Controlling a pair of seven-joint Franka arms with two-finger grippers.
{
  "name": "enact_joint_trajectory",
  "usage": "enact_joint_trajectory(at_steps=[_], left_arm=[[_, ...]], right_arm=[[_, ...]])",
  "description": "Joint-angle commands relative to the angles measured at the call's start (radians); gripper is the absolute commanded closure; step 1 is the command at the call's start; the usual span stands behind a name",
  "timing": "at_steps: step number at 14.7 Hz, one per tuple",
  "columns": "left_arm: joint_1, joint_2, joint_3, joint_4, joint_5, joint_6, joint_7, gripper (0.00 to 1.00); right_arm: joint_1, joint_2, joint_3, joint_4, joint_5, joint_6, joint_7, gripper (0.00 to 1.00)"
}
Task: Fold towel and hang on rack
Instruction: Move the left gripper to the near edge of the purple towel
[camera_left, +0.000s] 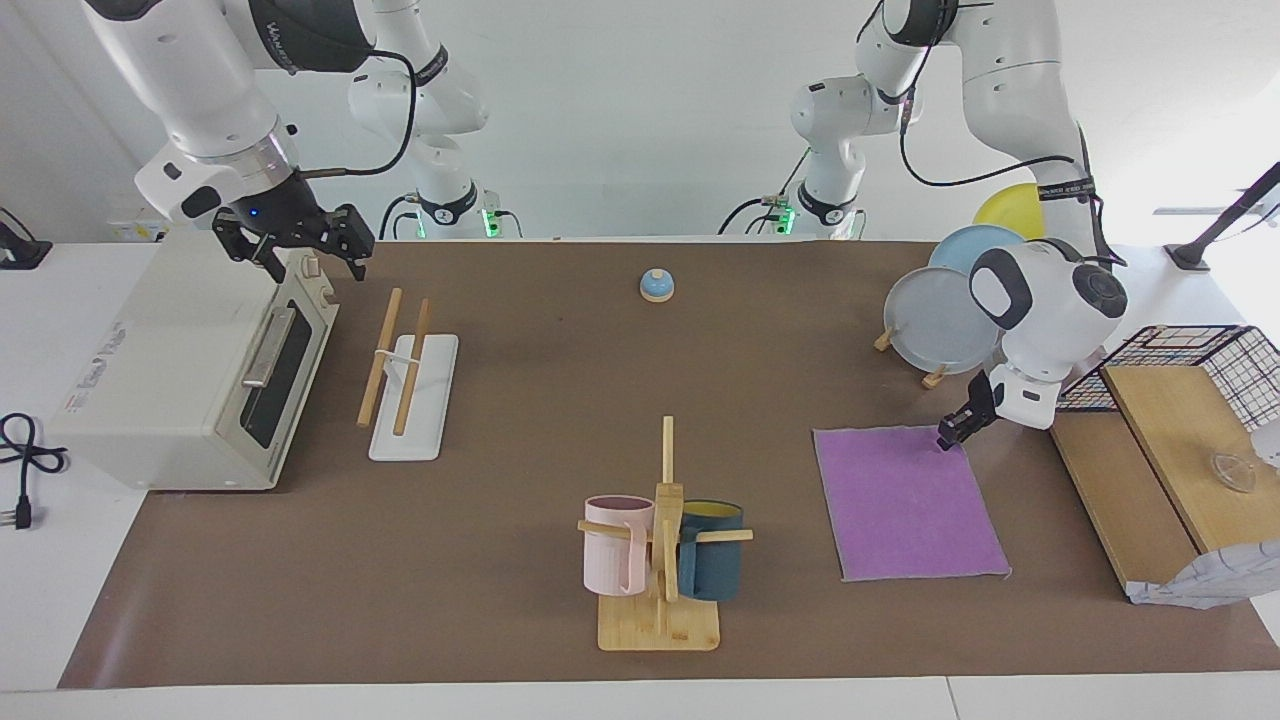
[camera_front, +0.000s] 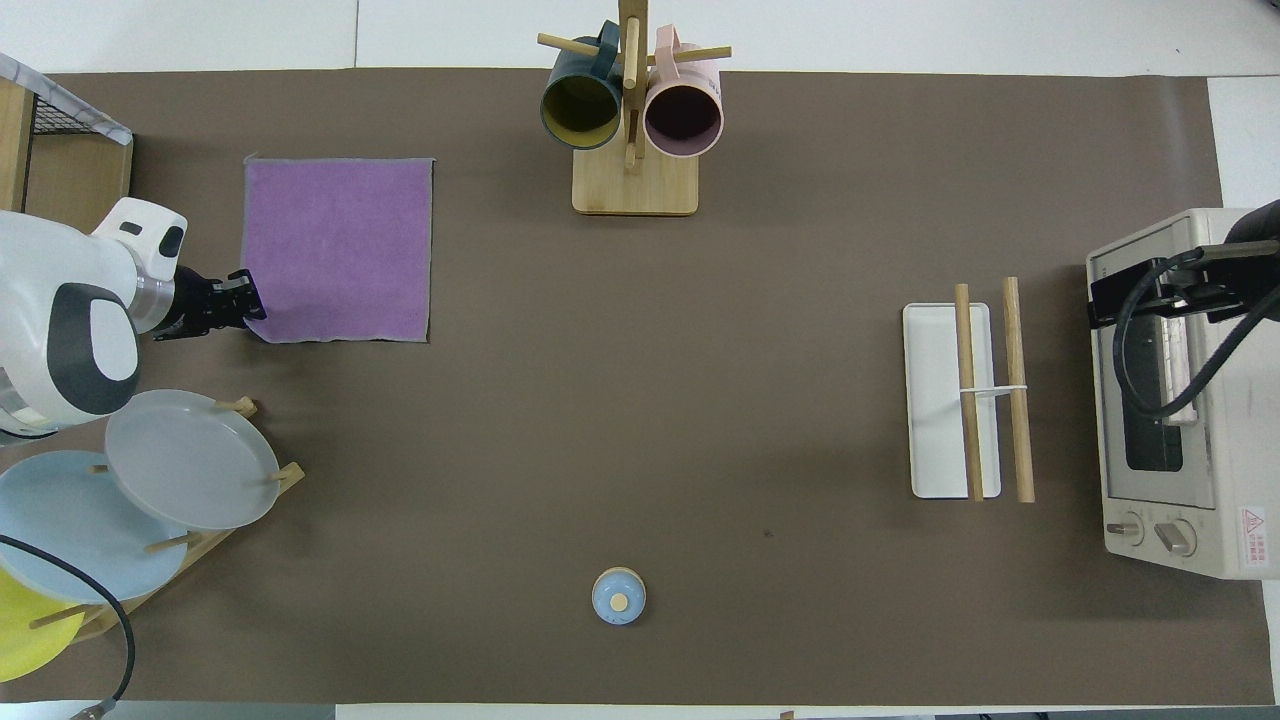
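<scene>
The purple towel lies flat on the brown mat toward the left arm's end of the table. My left gripper is down at the towel's corner nearest the plate stand, its fingertips still closing on the cloth edge. The rack, two wooden rods over a white base, stands toward the right arm's end, beside the toaster oven. My right gripper hangs open over the oven's top front edge and waits.
A toaster oven sits at the right arm's end. A mug tree with two mugs stands farthest from the robots. A plate stand and a wooden box with a wire basket surround the towel's end; a small blue bell sits well away from it.
</scene>
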Motion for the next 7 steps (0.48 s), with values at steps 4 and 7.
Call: enact_joint_trajectory(at_steps=[4, 7], left_arm=[[0.005, -0.013, 0.005, 0.001, 0.003, -0.036, 0.004, 1.0], [-0.008, -0.015, 0.005, 0.001, 0.072, -0.038, 0.004, 1.0]], right_arm=[[-0.015, -0.011, 0.007, -0.007, 0.022, -0.001, 0.0, 0.0], [-0.014, -0.011, 0.007, -0.007, 0.022, -0.001, 0.0, 0.0]])
